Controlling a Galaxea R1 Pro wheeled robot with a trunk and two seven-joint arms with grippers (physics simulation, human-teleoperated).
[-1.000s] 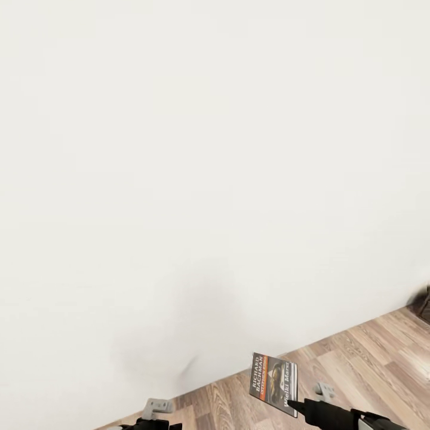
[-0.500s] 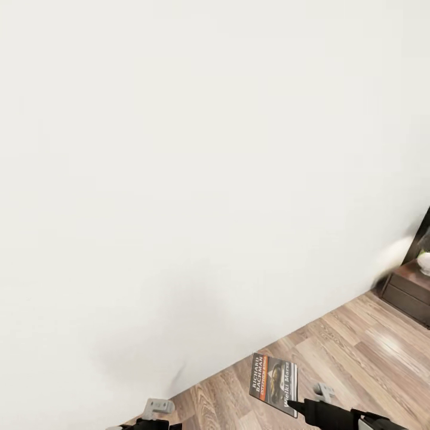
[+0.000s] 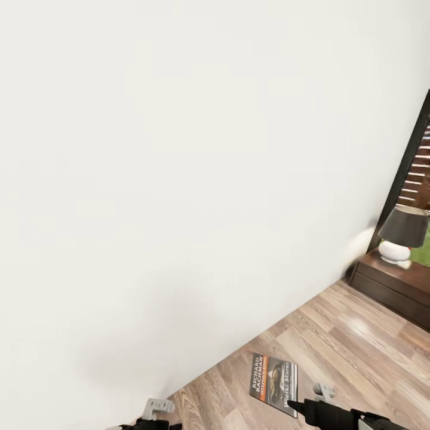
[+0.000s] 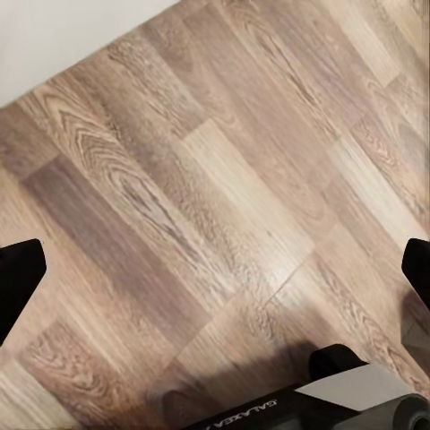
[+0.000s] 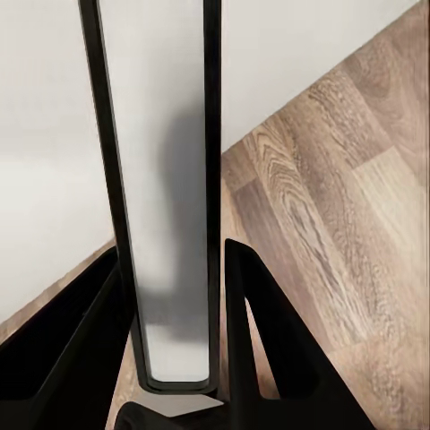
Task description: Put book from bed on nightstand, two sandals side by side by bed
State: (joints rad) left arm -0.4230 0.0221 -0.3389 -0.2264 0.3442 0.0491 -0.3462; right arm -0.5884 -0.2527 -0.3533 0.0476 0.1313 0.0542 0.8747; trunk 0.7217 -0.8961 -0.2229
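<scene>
My right gripper (image 3: 294,407) is shut on the lower corner of the book (image 3: 273,382), a thin paperback with a dark cover, white "RICHARD BACHMAN" lettering and an orange stripe. It hangs above the wood floor near the wall. In the right wrist view the book (image 5: 166,179) stands edge-on between the two black fingers of that gripper (image 5: 175,251). My left gripper (image 4: 215,273) is open over bare floor planks, with nothing between its fingertips. A dark brown nightstand (image 3: 394,283) stands at the right against the wall. The bed and the sandals are out of view.
A white wall (image 3: 179,179) is close ahead and runs diagonally down to the floor. On the nightstand stands a lamp (image 3: 401,236) with a white base and a dark shade. Behind it is a dark window frame (image 3: 413,155). Brown plank floor (image 3: 358,346) leads toward the nightstand.
The whole picture has swung to the right, so the camera moved: more floor, the nightstand, the lamp and the window frame have come in. The book stays in my right gripper.
</scene>
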